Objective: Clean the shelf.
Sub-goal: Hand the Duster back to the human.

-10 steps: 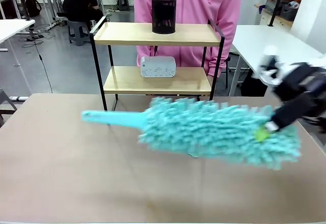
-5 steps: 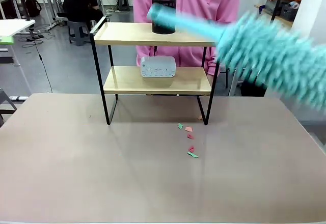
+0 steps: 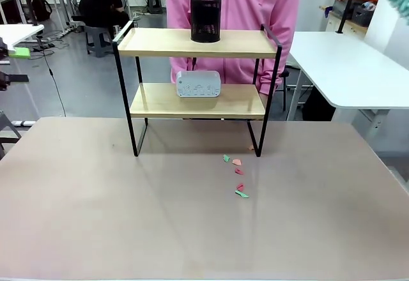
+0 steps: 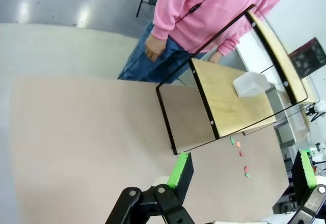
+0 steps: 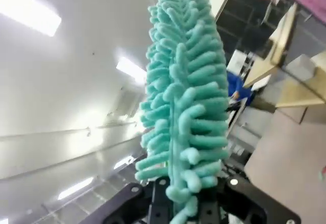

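Right gripper point(image 5: 186, 211), clamping the teal duster point(image 5: 186, 96) aloft, is carrying it off to the right, away from the shelf point(image 3: 198, 43) standing at the tabletop's point(image 3: 96, 217) far edge; left gripper point(image 4: 242, 175) is idling agape.

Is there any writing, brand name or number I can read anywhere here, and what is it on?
No text can be read in these pictures.
white box on the lower board of the shelf: small marks on its front, too small and blurred to read.
black mesh cup on the top board: no label seen.
teal duster: no print seen.
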Robot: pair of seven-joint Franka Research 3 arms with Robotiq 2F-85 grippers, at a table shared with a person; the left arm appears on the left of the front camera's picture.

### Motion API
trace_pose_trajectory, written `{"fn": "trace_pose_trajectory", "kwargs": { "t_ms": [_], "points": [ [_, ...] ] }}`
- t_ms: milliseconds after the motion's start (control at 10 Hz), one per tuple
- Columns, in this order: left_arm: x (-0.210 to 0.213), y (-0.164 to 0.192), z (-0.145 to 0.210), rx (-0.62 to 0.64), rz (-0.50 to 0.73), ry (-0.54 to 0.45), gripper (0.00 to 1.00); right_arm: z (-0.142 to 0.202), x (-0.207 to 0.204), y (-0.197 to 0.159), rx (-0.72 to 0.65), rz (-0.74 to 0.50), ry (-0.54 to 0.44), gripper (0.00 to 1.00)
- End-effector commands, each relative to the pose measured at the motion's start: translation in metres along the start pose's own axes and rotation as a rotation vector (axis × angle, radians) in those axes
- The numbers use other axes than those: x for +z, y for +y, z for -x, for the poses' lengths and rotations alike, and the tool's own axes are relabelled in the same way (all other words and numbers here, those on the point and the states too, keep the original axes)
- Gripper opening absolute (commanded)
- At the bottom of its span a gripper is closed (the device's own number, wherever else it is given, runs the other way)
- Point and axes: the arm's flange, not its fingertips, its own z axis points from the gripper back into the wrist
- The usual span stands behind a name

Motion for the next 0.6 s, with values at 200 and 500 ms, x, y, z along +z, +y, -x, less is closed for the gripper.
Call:
{"fn": "trace_pose_trajectory", "kwargs": {
  "t_ms": [200,500],
  "points": [
    [0.000,0.000,0.007,-0.023,0.010,0.004,1.00,0.008,0.012,-0.075,-0.116,0.434,0.074,0.00],
    [0.000,0.000,0.007,-0.023,0.010,0.004,1.00,0.006,0.024,-0.110,-0.221,0.487,0.024,0.00]
  ]
}}
